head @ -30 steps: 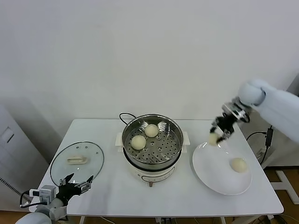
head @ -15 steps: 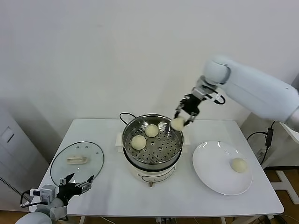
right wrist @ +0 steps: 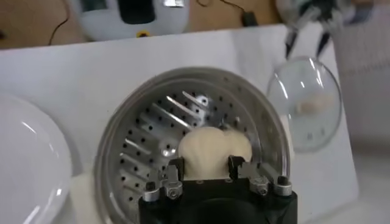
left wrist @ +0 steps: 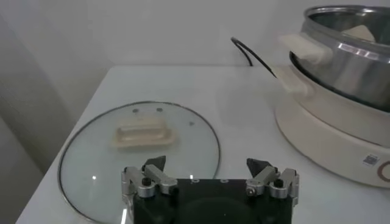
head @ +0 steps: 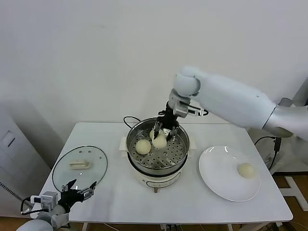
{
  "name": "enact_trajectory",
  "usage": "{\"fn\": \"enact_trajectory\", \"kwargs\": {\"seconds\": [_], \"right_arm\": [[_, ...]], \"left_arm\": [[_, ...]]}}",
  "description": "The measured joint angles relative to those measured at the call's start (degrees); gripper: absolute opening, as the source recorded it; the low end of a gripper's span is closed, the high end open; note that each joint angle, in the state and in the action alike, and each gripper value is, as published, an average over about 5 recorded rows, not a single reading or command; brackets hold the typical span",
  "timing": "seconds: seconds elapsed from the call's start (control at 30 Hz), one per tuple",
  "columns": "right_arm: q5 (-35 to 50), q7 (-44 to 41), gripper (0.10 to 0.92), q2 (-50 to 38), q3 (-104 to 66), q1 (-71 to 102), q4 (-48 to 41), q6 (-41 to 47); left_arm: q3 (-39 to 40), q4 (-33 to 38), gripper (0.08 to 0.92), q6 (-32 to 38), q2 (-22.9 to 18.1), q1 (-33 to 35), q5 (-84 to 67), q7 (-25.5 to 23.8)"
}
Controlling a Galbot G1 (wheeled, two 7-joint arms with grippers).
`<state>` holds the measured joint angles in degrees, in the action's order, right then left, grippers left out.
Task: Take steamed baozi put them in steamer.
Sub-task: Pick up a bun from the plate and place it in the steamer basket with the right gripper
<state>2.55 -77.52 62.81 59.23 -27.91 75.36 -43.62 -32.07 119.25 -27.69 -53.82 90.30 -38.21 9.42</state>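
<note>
Change since a second ago: the right gripper (head: 164, 131) has travelled from above the white plate (head: 216, 180) across to the steamer (head: 158, 149), carrying one baozi (head: 159, 141) with it; the left arm has stayed where it was.

Right arm: reaches in from the right side, elbow raised high above the table, forearm angled down so the gripper hangs over the rear part of the steamer's perforated tray. Its fingers pinch the carried baozi from both sides; in the right wrist view the bun (right wrist: 207, 149) sits between the two dark fingertips, low over the tray.

Left arm: parked at the near left corner of the table. The left gripper (head: 77, 191) has its fingers spread wide and holds nothing; it sits just beside the near edge of the glass lid (head: 79, 166).

Baozi, four in all: one gripped; one at the front left of the tray (head: 142, 146); one at the rear of the tray, mostly hidden behind the gripper; one on the plate (head: 246, 170), toward its right side.

Surface: white table (head: 110, 202). Steamer at centre, steel pot on a white base, black cord (head: 129, 119) trailing behind. Lid flat at left, plate at right.

Room: plain white wall (head: 96, 57) behind the table.
</note>
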Motion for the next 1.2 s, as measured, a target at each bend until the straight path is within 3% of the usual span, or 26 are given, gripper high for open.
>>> {"fn": "enact_trajectory", "kwargs": {"seconds": [0.53, 0.83, 1.07, 1.2], "right_arm": [[-9.69, -0.25, 0.476, 1.67, -1.68, 6.56, 3.70, -3.58], [-13.44, -0.03, 0.601, 2.23, -2.29, 9.82, 4.10, -3.58], [-15.07, 0.12, 0.771, 1.63, -3.71, 9.83, 3.52, -3.58], [-15.15, -0.01, 0.818, 1.06, -5.26, 8.48, 2.36, -3.58]], "left_arm": [[-0.09, 0.15, 0.823, 0.02, -0.08, 0.04, -0.01, 0.00], [-0.46, 0.05, 0.823, 0.20, 0.08, 0.28, -0.09, -0.02], [-0.49, -0.12, 0.823, 0.28, 0.16, 0.29, -0.15, -0.06], [-0.50, -0.22, 0.823, 0.30, 0.29, 0.24, -0.23, -0.09]]}}
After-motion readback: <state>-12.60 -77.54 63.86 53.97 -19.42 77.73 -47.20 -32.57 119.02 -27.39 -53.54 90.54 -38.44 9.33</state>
